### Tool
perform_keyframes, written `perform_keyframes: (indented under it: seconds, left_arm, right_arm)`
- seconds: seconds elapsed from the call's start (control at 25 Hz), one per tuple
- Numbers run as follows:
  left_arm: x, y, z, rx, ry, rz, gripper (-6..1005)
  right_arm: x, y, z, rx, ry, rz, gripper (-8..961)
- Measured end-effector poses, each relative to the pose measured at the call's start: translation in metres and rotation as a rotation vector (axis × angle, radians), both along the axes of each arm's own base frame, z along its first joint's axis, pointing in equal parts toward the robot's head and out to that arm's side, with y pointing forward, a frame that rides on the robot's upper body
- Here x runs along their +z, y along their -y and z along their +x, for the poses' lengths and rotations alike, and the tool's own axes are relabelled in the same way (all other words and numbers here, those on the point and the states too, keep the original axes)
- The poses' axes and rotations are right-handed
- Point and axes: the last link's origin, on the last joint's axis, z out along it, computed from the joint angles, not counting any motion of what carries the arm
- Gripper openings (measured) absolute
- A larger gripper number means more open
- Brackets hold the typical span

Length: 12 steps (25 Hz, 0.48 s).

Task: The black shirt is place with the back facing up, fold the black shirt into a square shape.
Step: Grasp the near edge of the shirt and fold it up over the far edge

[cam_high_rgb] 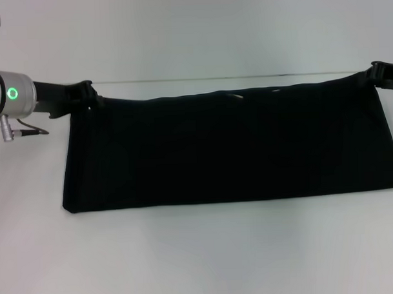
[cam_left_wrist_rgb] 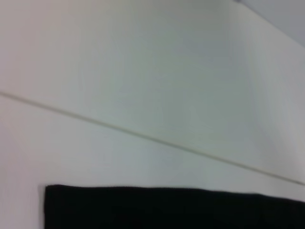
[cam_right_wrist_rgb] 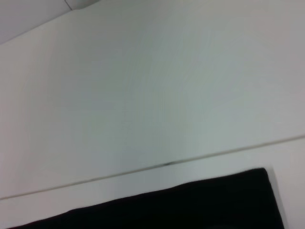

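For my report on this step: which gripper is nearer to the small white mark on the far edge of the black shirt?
Right, slightly. The white mark lies right of the middle of the black shirt. The left gripper is at its far left corner, the right gripper at its far right corner.

black shirt (cam_high_rgb: 229,149) | plain black soft cloth, no print | folded into a long wide band, flat on the white surface | spans from left to the right edge of the head view | far corners raised slightly | near edge straight
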Motion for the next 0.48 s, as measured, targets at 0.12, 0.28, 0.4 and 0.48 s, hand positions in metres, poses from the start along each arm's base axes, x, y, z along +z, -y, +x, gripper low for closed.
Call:
perform_keyframes:
  seconds: [0.12,0.28,0.4,0.48]
  left_arm:
    - [0.003,-0.006,0.002,-0.009,-0.029,0.029,1]
    - [0.002,-0.014,0.002,-0.074,-0.152,0.076,1]
    - [-0.001,-0.016,-0.001,-0.114,-0.225,0.105,1]
    - [0.000,-0.017,-0.001,-0.115,-0.225,0.115,1]
  right_arm:
    - [-0.005,-0.004,-0.004,0.014,0.028,0.011,52]
    - [-0.010,-0.008,-0.002,0.019,0.065,0.036,51]
    - [-0.012,-0.010,-0.001,0.019,0.087,0.045,51]
    - [-0.012,-0.011,0.000,0.019,0.095,0.055,51]
